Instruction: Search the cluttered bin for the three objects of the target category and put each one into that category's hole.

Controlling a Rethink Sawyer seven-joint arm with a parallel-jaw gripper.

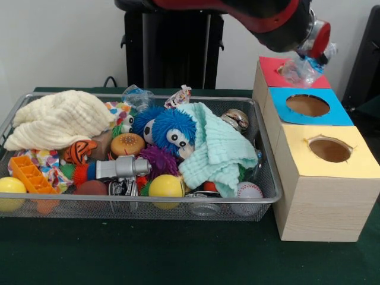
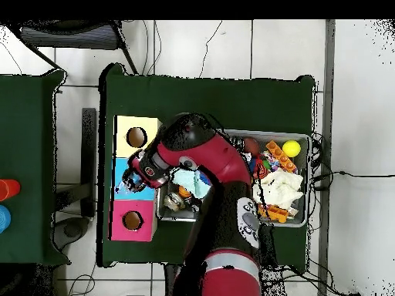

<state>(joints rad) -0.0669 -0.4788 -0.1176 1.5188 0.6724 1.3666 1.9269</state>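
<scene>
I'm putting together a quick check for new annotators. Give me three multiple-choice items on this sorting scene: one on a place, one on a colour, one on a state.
1. Where is the gripper?
A. over the middle box
B. deep in the wire bin
C. over the yellow-topped box

2. What colour is the top of the middle box?
A. green
B. blue
C. white

3. What is the gripper doing?
A. hanging empty
B. pressing on the white cloth
C. holding a clear crushed plastic bottle

Answers:
1 A: in the overhead view the gripper hangs over the middle box, away from the wire bin.
2 B: the middle box's top is blue, between the red one and the yellow-topped box.
3 C: a clear crushed plastic bottle is held at the gripper's tip.
</scene>
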